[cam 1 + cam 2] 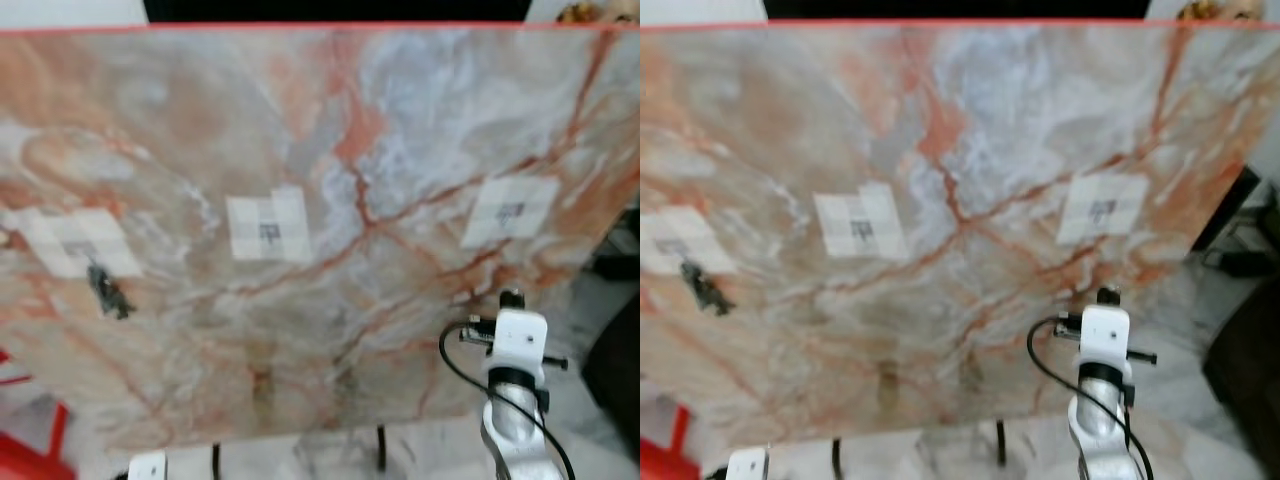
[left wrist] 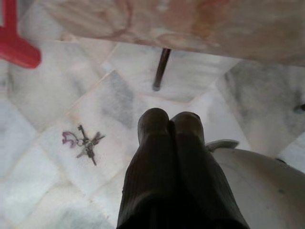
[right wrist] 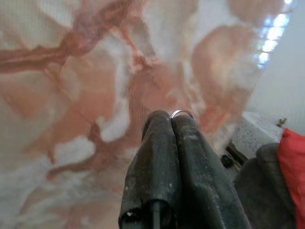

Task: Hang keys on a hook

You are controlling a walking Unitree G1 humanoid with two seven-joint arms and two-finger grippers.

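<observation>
An upright marble-patterned board (image 1: 330, 150) carries three white patches, each with a small hook: left (image 1: 75, 245), middle (image 1: 270, 232) and right (image 1: 510, 210). A dark bunch of keys (image 1: 108, 292) hangs under the left hook. My right gripper (image 1: 512, 298) is raised in front of the board, below the right hook. Its fingers (image 3: 162, 138) are shut, with a silver key ring (image 3: 182, 113) peeking out at their tips. My left gripper (image 2: 169, 117) hangs low over the floor, shut with nothing in it. Another bunch of keys (image 2: 85, 143) with a pink tag lies on the floor tiles.
The board stands on thin dark legs (image 2: 161, 69) over a pale marble floor (image 2: 57, 95). A red frame (image 2: 16, 43) stands at the left by the board's foot. Dark furniture (image 1: 615, 360) sits at the right, with a red cushion (image 3: 291, 171) nearby.
</observation>
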